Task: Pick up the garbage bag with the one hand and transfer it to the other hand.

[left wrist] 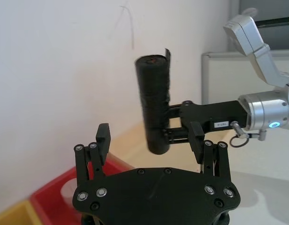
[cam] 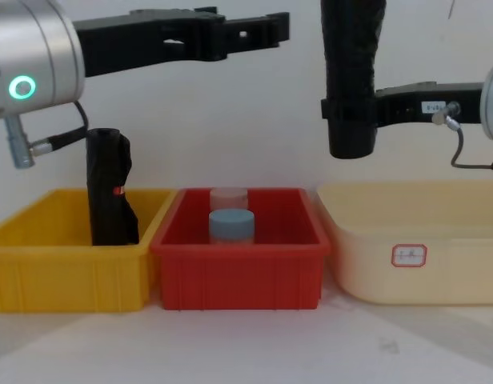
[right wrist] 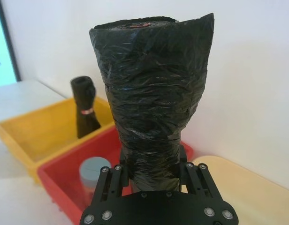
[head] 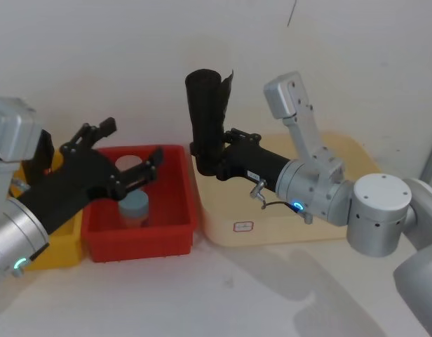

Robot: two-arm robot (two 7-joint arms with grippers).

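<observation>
The right gripper [head: 205,160] reaches in level from the right on a silver arm bent at the elbow, a blue ring lit near the wrist. Its fingers are clamped on the lower part of the garbage bag [head: 207,98]. The left gripper [head: 132,140] comes forward from the left on an arm with a green ring, held high over the red bin [cam: 238,276]. Its fingers stand wide apart with nothing between them, aimed toward the bag but clear of it.

Below is a white table [head: 237,295] against a plain white wall [head: 118,56]. Three bins sit side by side: a yellow bin [cam: 62,276] (a second black roll [cam: 109,200] with a red mark stands in it), the red one holding two capped jars [cam: 231,226], and a cream bin [cam: 438,272].

The bag hangs in the air above where the red and cream bins meet, well above their walls. Its long axis is vertical, with the loose flap at the upper end and the lower end protruding just under the fingers.
</observation>
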